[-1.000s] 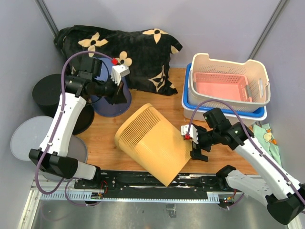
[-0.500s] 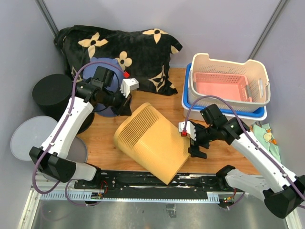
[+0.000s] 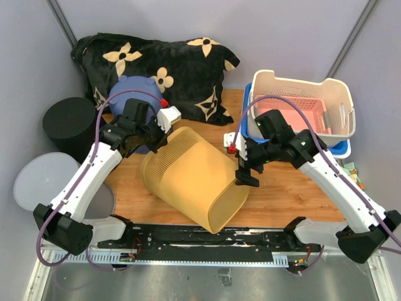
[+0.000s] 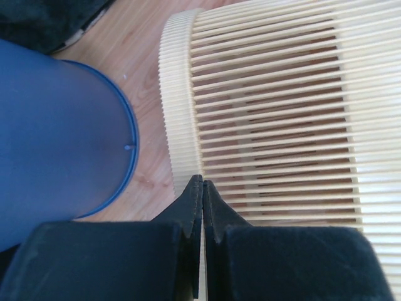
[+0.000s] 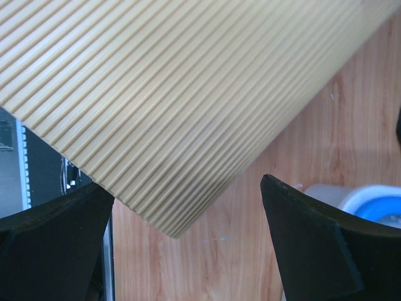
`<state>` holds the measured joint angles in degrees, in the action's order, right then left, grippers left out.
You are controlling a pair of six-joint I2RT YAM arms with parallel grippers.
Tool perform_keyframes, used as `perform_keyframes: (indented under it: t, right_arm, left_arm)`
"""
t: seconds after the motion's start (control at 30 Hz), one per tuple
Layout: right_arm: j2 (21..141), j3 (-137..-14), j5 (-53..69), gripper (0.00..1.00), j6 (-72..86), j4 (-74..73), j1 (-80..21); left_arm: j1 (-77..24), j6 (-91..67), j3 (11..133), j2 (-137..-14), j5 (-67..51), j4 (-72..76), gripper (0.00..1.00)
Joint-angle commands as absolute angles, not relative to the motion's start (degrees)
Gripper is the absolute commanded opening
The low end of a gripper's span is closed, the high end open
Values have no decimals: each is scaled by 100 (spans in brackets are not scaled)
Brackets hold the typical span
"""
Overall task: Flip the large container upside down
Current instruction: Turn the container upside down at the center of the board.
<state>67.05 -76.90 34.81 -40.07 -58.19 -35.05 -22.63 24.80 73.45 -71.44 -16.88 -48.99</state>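
While the yellow slatted container lies tipped on its side on the wooden tabletop, both arms are crowded in on it from opposite ends. One end of it points at the back-left and the other at the near edge, over the black rail.

Left gripper is clenched tight with nothing in it. From the left wrist cam, the left gripper has its tips pressed together over the solid ribbed band at the container's back-left end. I honestly can't tell if they're touching it or just over it.

Right gripper is on the container's right side, jaws spread as wide as they go and gripping nothing. In the right wrist view, the ribbed wall and one corner of the container fill the space ahead of the open right gripper.

Other stuff around the container:
- a blue bucket just beside its back-left end
- a black pillow with tan flowers behind it
- a beige basket holding a pink basket, stacked on a blue tub, off to its right
- a black cylinder and a grey disc well off to its left
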Motion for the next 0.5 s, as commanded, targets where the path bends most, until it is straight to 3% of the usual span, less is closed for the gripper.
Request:
perform_keyframes:
  t: [0.0,0.23,0.47]
  right_arm:
    - [7207,-8092,3267,100,-3855,-5277,-4078]
    - [7978,-9041,2678,100,-4106,-5150,-4712]
    - [8532,-9933,2494,100,-4294,-4876,-4731]
  left_arm:
    - [-2393,2400,6751,-7326,-1630,-5623,0]
    - [-2391,2490,5970,-7227,-1269,-5231,0]
    - [-2391,2773,5236,-7444,-985,-4893,0]
